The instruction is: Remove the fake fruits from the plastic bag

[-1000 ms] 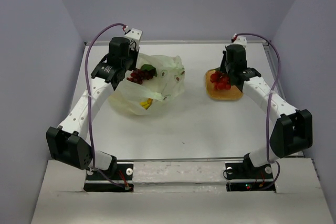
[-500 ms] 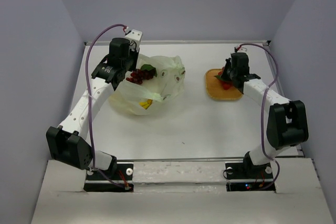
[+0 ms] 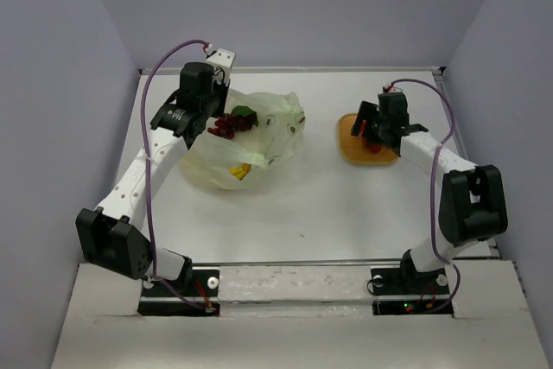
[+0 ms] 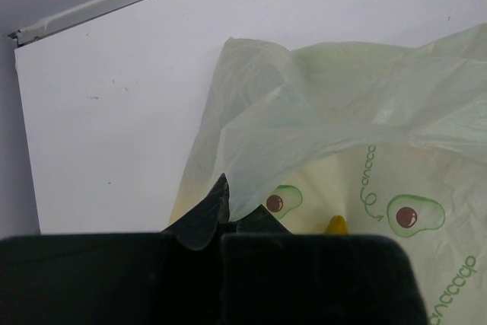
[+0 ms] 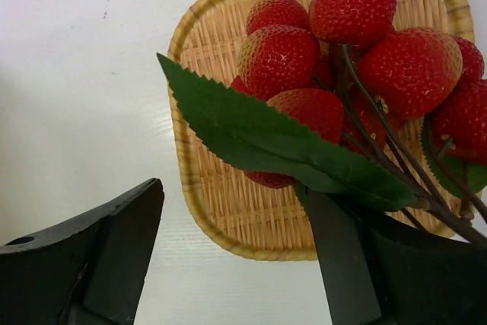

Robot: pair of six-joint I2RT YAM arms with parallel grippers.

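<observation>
The pale green plastic bag (image 3: 275, 131) lies at the left of the table, and my left gripper (image 3: 210, 124) holds its rim up. In the left wrist view that gripper (image 4: 228, 215) is shut on a fold of the bag (image 4: 342, 112). A dark grape bunch (image 3: 226, 124) with a green leaf sits at the bag's mouth. A yellow banana (image 3: 241, 171) shows through the film, its tip (image 4: 335, 224) visible from the wrist. My right gripper (image 5: 234, 203) stands open over the strawberry bunch (image 5: 342, 51), which lies on the woven tray (image 5: 251, 211). Its leaf and stems drape over the right finger.
The orange woven tray (image 3: 348, 146) sits at the right middle of the white table. The enclosure's back rail (image 4: 114, 1) and side walls bound the table. The right arm's elbow (image 3: 471, 205) stands raised near the right wall.
My right gripper has opened and let the strawberry bunch go onto the woven tray, after coming down. The left gripper and the bag have not moved.
</observation>
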